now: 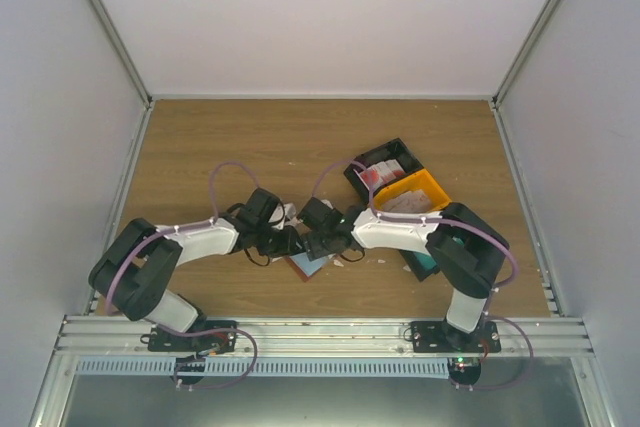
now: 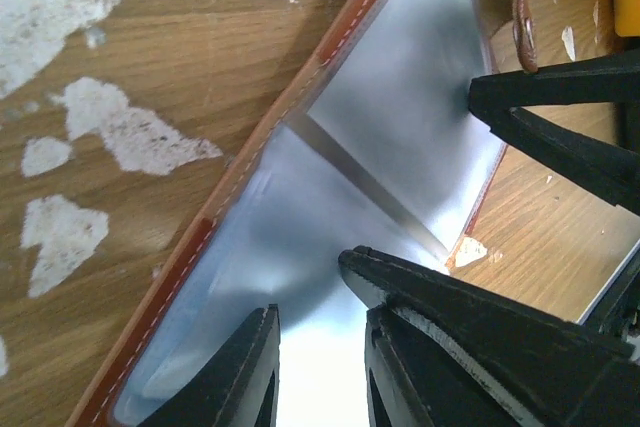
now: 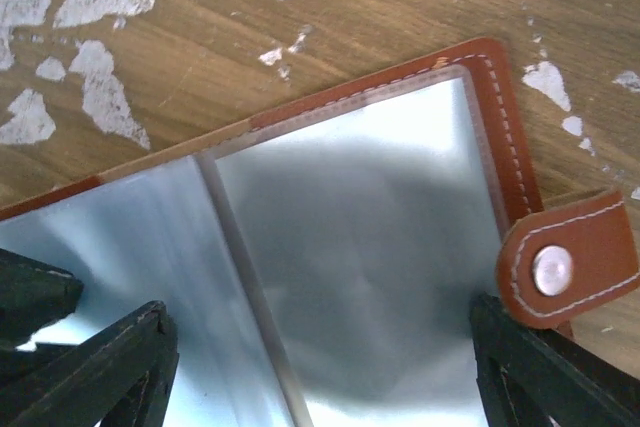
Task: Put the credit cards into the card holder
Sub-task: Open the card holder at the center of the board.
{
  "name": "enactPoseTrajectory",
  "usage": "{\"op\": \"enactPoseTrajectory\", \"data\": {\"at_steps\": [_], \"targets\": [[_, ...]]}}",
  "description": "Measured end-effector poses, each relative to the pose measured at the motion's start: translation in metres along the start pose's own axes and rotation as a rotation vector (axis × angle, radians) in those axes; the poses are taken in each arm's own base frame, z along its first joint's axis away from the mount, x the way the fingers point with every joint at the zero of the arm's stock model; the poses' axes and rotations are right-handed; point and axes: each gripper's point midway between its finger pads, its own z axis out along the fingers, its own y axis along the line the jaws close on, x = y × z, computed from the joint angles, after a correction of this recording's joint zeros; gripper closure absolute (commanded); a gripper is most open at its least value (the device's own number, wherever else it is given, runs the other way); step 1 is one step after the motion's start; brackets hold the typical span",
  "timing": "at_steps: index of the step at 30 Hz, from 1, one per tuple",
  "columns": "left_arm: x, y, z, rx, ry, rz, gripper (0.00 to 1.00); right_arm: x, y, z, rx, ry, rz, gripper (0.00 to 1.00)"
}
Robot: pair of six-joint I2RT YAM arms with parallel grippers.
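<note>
The jaws of the right gripper (image 3: 318, 309) stand wide apart and grip nothing. In its wrist view one finger is over one leaf of the card holder (image 3: 360, 217). The other finger is at the outer edge of the second leaf, just beside the brown snap tab (image 3: 565, 267).

The jaws of the left gripper (image 2: 305, 292) have only a narrow gap between them and are low over the other end of the same holder. Whether they pinch the shiny inner face or only rest on it, I cannot tell. Both fingers of the right gripper come into the left wrist view from the right side, one close to the holder's edge, the other over the nearer leaf.

The card holder lies opened and flat on the counter (image 1: 230, 137). Its two pale blue-grey inner faces look up, with a fold line between them and a reddish-brown stitched border around them. Small white scraps (image 2: 130, 137) are scattered on the wood around it.

From above, both arms bend inward and meet over the holder, near the front middle of the counter. Behind the right arm stands a black bin (image 1: 395, 146) with red-and-white credit cards (image 1: 380, 175) inside. A yellow bin (image 1: 435, 182) touches it and holds some paler cards. A teal flat piece (image 1: 425, 265) lies under the right arm, mostly hidden.
</note>
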Motion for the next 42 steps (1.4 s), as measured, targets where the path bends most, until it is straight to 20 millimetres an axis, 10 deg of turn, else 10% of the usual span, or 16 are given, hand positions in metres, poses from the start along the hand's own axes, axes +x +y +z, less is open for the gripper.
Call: {"op": "enactPoseTrajectory", "data": {"at_steps": [16, 23, 42], "targets": [[-0.001, 0.007, -0.035, 0.002, -0.104, -0.02, 0.52, 0.006, 0.002, 0.008, 0.079, -0.026, 0.039, 0.16], [0.043, 0.029, -0.035, 0.012, -0.069, -0.152, 0.49, 0.003, 0.002, 0.006, 0.064, -0.067, 0.099, 0.21], [0.023, 0.02, -0.011, 0.058, 0.03, -0.24, 0.79, -0.004, -0.003, -0.002, -0.08, -0.031, 0.135, 0.26]]}}
